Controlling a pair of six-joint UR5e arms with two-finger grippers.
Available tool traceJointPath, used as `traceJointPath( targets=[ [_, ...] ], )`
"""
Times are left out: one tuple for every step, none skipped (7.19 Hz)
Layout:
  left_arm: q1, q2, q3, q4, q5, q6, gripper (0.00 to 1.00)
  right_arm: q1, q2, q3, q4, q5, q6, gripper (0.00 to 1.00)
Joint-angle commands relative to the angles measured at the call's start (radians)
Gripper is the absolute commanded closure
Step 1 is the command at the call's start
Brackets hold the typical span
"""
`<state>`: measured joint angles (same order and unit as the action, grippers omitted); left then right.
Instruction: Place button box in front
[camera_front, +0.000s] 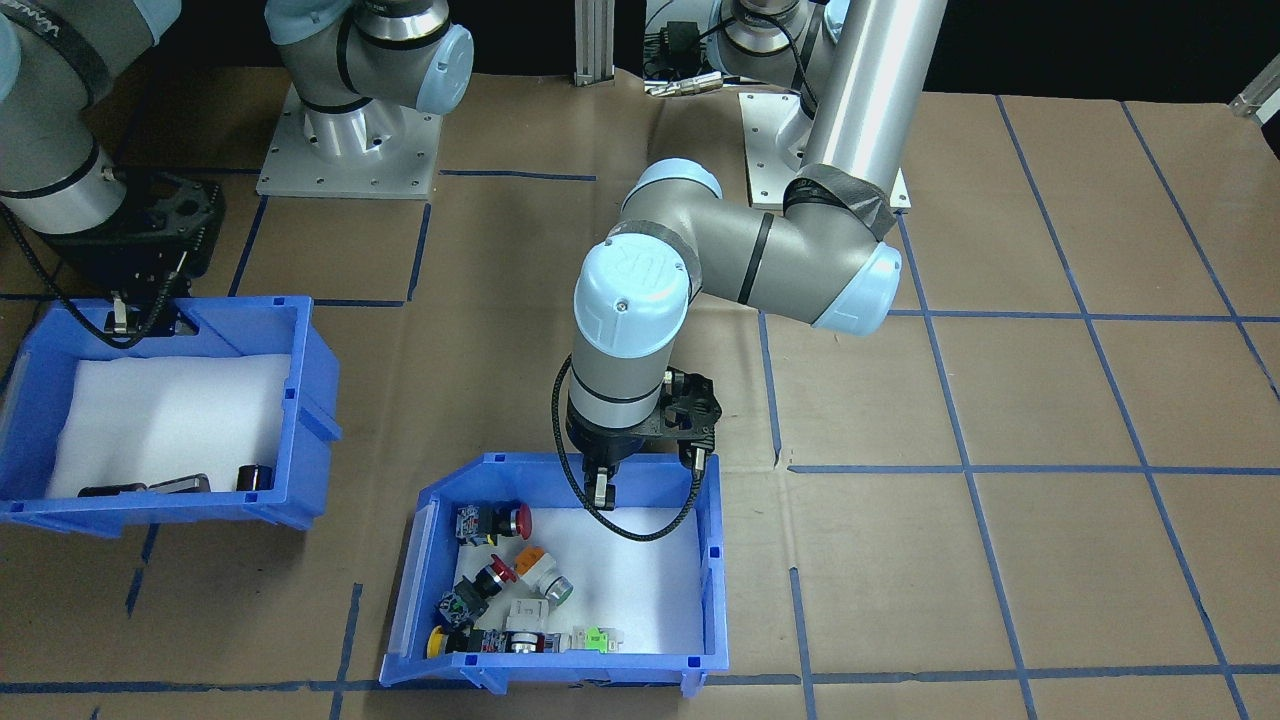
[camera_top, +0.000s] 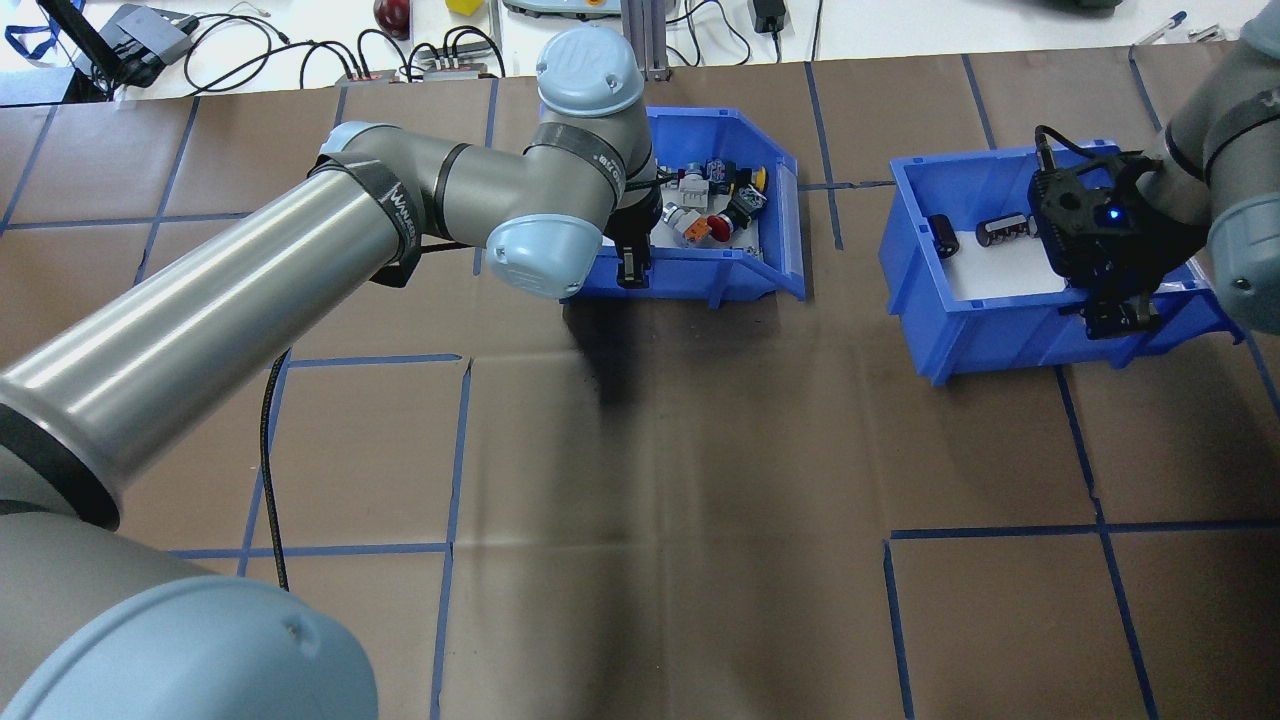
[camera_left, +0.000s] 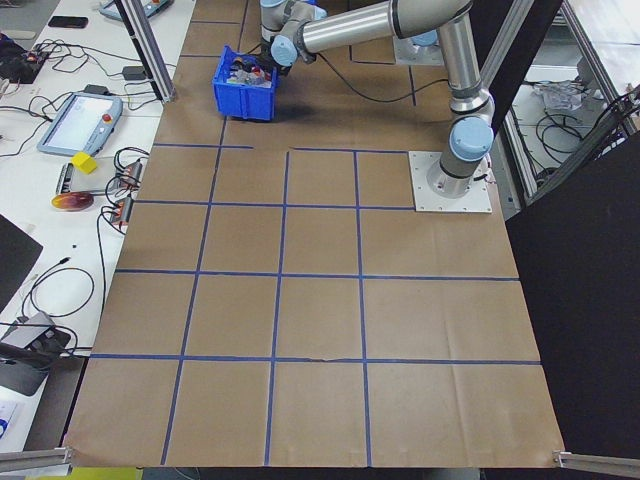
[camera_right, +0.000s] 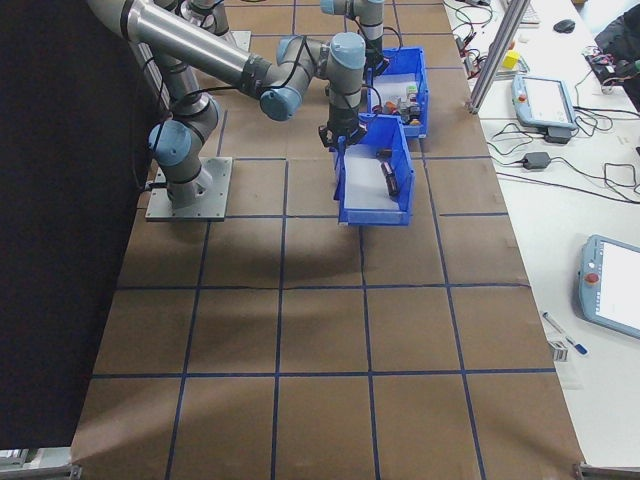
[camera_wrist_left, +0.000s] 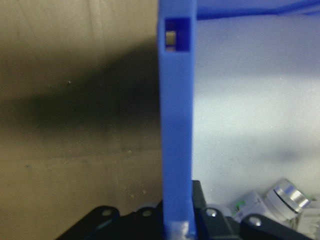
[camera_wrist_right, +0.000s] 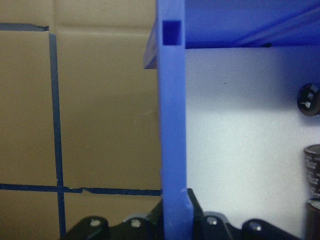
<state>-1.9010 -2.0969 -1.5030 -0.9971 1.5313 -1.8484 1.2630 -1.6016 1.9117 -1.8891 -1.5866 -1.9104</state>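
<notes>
The button box is a blue bin with a white liner. Red, orange, yellow and green push buttons lie in it. My left gripper is shut on its wall nearest the robot, with the blue wall running between the fingers. My right gripper is shut on the wall of a second blue bin that holds black cylinders.
Brown paper with a blue tape grid covers the table. The arms' base plates sit on the robot's side. Cables and teach pendants lie on the white bench beyond the far edge.
</notes>
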Motion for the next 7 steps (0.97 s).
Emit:
traceJointPath(
  targets=[
    [0.017,-0.002,0.003,0.0,-0.017,0.0,0.95,0.003,-0.053,0.053,-0.002,-0.001,0.001,0.95],
    [0.017,-0.002,0.001,0.0,-0.017,-0.002,0.94,0.004,-0.079,0.072,-0.001,-0.001,0.005,0.95],
    [0.017,-0.002,0.001,0.0,-0.017,-0.012,0.91,0.004,-0.09,0.085,0.001,0.0,0.007,0.95],
    [0.017,-0.002,0.003,0.0,-0.017,-0.018,0.81,0.006,-0.096,0.09,0.004,0.002,0.011,0.95],
    [0.017,-0.002,0.003,0.0,-0.017,-0.028,0.61,0.006,-0.104,0.099,0.002,0.005,0.016,0.94],
    [0.017,-0.002,0.001,0.0,-0.019,-0.026,0.44,0.007,-0.107,0.11,-0.001,0.008,0.02,0.94],
    [0.019,0.0,0.013,-0.001,-0.017,-0.011,0.04,0.007,-0.113,0.115,0.002,0.01,0.024,0.94]
  ],
)
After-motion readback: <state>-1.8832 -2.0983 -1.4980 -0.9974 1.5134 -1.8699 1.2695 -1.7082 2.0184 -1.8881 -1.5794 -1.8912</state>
